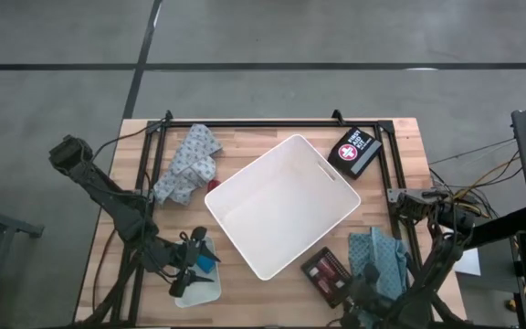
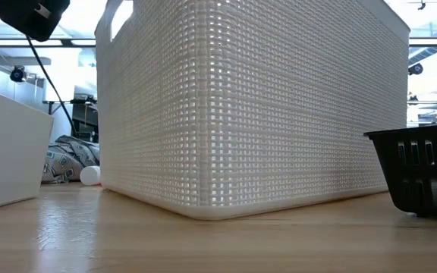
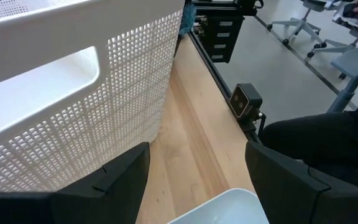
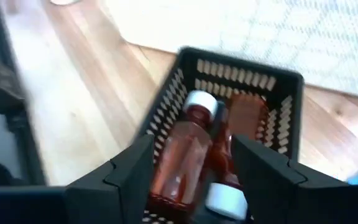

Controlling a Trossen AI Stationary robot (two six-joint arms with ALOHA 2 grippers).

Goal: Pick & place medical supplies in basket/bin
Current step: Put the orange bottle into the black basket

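white bin [image 1: 281, 203]: mid-bench, turned askew, inside bare; one corner near the bench's front edge.
left gripper [image 1: 193, 258]: front-left, over a small translucent tray [image 1: 199, 290] at the front edge, fingers [image 3: 114, 180] spread, holding nothing; bare wood between it and the bin wall.
right gripper [image 4: 194, 186]: front-right, fingers spread over a black slotted basket [image 1: 327, 274] of amber bottles [image 4: 182, 158], just beside the bin.
patterned cloth [image 1: 187, 164]: back-left.
first-aid case [image 1: 355, 151]: back-right corner.
teal cloth [image 1: 383, 258]: front-right edge.
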